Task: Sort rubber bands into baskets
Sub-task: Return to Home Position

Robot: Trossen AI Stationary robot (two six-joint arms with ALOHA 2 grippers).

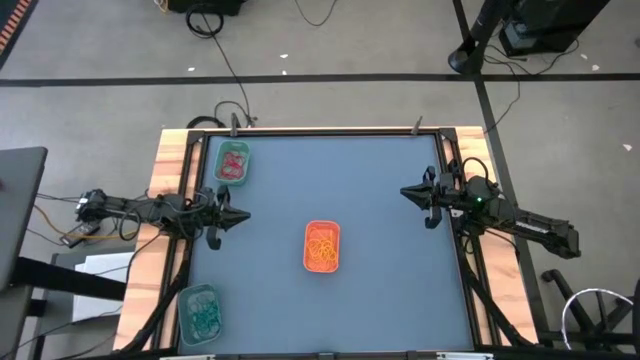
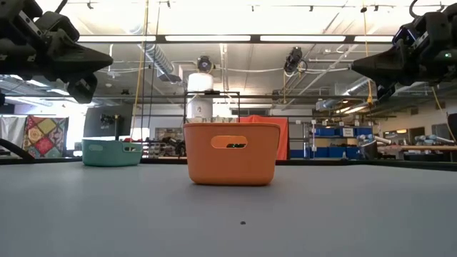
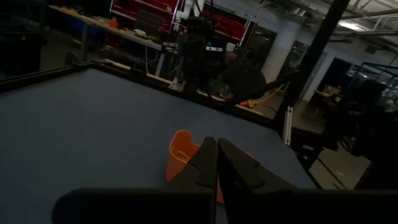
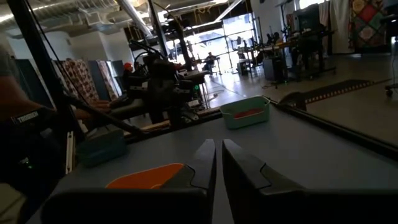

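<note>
Rubber bands [image 1: 322,250] sit sorted by colour. Orange basket [image 1: 306,247] is mid-bench [image 1: 380,290], with green basket [image 1: 218,165] and teal basket [image 1: 183,312] on its left-arm side. Left claw [image 1: 240,217] and right claw [image 1: 405,192] flank the orange basket, both empty and pressed together, probably parked with sorting done.

One table [image 1: 380,230] is carrying three baskets: one bright green basket [image 4: 249,121], one orange basket [image 2: 214,164] and one dull teal basket [image 2: 107,153]. Each is holding one tangled clump, making three clumps in all: the red-pink rubber bands [image 1: 234,165] in the green one, the orange-yellow rubber bands [image 1: 322,250] in the orange one, and the teal-blue rubber bands [image 1: 204,315] in the teal one. The loops in each clump are overlapping too densely to be counted singly. Two dark arms are showing, the left arm [image 1: 150,208] and the right arm [image 1: 520,222]. Each is carrying one gripper, giving two: the left gripper [image 1: 243,217] and the right gripper [image 1: 404,192]. Each gripper is showing two fingers.
</note>
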